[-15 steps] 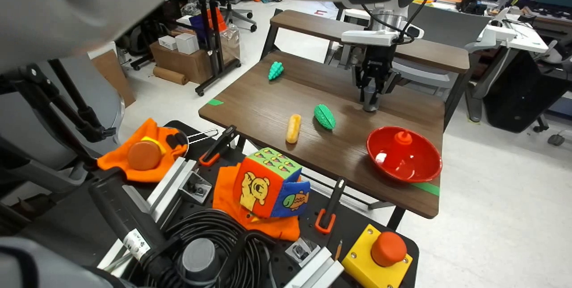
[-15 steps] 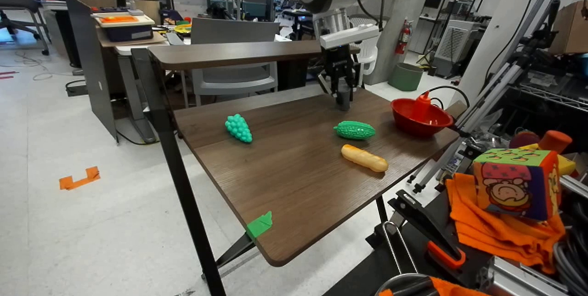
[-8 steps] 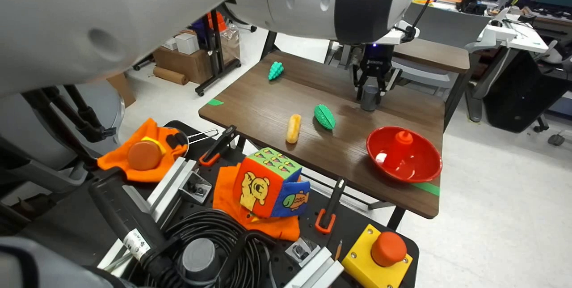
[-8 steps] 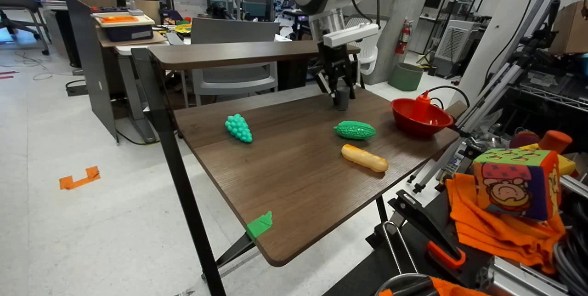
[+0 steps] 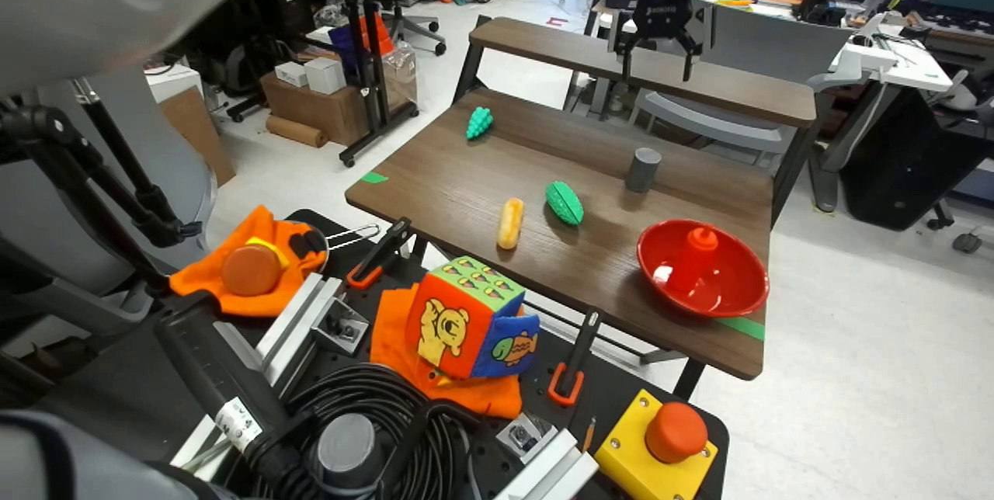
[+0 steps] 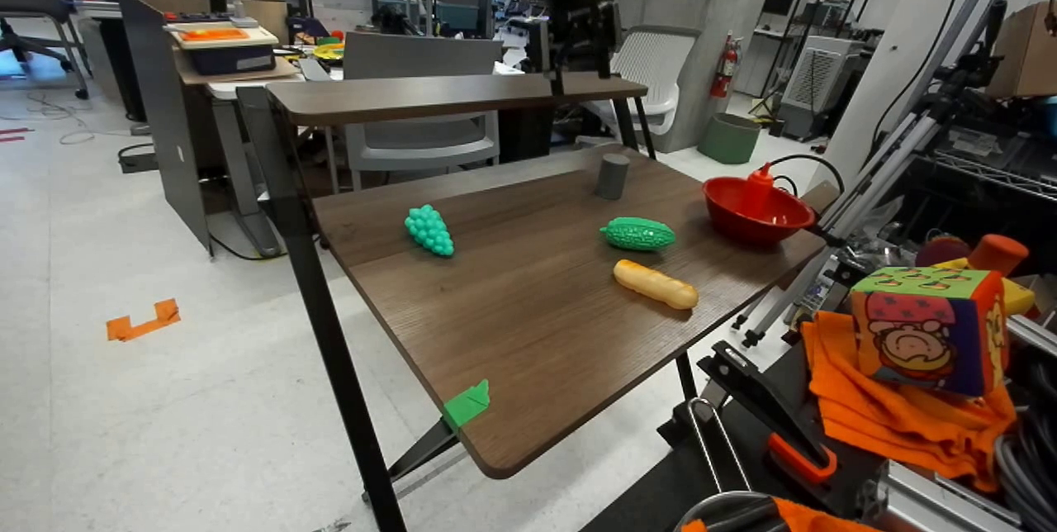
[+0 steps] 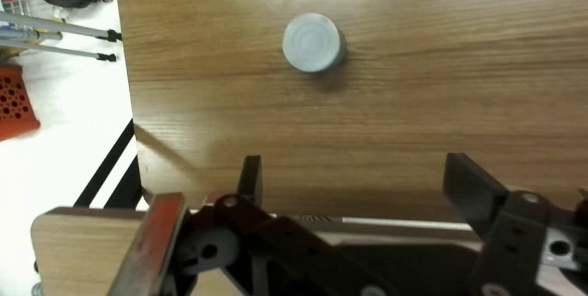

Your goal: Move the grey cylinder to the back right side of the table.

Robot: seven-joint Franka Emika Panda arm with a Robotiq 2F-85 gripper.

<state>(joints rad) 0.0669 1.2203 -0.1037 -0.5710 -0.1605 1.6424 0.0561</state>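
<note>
The grey cylinder stands upright by itself on the brown table, towards the side with the raised shelf. It also shows in an exterior view as a dark cylinder, and in the wrist view I look down on its round top. My gripper hangs well above the tabletop, at about the height of the shelf, apart from the cylinder. In the wrist view the gripper has its fingers spread wide with nothing between them; the cylinder lies beyond the fingertips.
Near the gripper runs a raised wooden shelf along the table's edge. A red bowl holding a red bottle sits on the tabletop. A green corn-like toy, a yellow bread-like toy and teal grapes lie there too.
The gripper was around the cylinder a second ago. Its fingers have opened and it has risen away, while the cylinder stays standing on the table.
</note>
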